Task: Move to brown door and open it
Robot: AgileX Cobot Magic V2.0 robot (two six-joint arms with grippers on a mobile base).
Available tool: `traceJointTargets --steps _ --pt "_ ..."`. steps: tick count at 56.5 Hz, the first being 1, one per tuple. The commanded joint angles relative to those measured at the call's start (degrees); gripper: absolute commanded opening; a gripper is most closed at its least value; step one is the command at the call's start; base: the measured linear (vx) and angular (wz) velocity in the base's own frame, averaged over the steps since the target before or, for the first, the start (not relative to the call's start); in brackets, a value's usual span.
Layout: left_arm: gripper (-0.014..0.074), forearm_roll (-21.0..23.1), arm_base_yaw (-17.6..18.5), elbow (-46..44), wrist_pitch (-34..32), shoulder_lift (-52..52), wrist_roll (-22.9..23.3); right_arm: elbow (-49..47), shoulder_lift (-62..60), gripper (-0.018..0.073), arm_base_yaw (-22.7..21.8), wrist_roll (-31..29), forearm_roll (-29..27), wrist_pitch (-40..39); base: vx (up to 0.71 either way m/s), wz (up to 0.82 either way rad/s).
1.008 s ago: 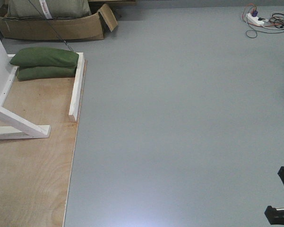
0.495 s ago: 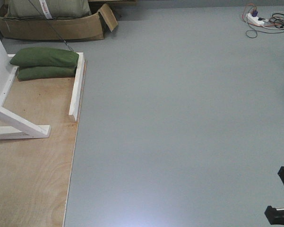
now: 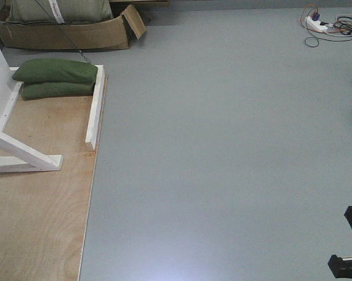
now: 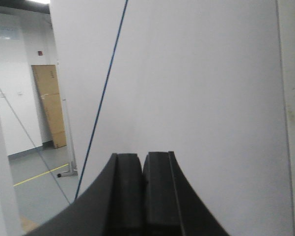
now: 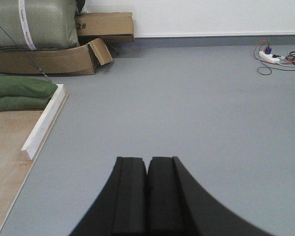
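Grey floor [image 3: 222, 146] is filling the front view and the brown door is sitting in the left wrist view; green sandbags [image 3: 54, 77] are weighing down the plywood base [image 3: 41, 199], likely steadying it. Left gripper [image 4: 143, 164] and right gripper [image 5: 148, 167] are pressing their pads together, empty

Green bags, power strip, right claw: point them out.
Green bags [image 3: 55, 70]: front view, middle of top bag.
Power strip [image 3: 316, 24]: front view, white body.
Right claw [image 5: 147, 160]: right wrist view, seam between shut fingertips.
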State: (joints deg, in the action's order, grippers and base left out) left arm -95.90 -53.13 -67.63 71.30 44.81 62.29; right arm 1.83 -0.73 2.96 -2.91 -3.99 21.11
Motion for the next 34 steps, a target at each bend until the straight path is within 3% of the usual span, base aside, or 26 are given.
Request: traceJointTargets --steps 1,17,34 --pt "0.0067 -6.51 -2.28 -1.58 -1.41 0.48 0.10 0.25 -0.32 0.0000 0.11 -0.37 0.19 -4.47 0.00 0.00" --pt "0.0067 -5.32 -5.89 -2.15 -2.90 2.04 0.10 0.25 -0.32 0.0000 0.11 -0.37 0.19 -4.47 0.00 0.00" --pt "0.0067 -5.48 -5.98 -7.60 -3.13 6.88 -0.02 0.25 -0.32 0.0000 0.11 -0.37 0.19 -4.47 0.00 0.00"
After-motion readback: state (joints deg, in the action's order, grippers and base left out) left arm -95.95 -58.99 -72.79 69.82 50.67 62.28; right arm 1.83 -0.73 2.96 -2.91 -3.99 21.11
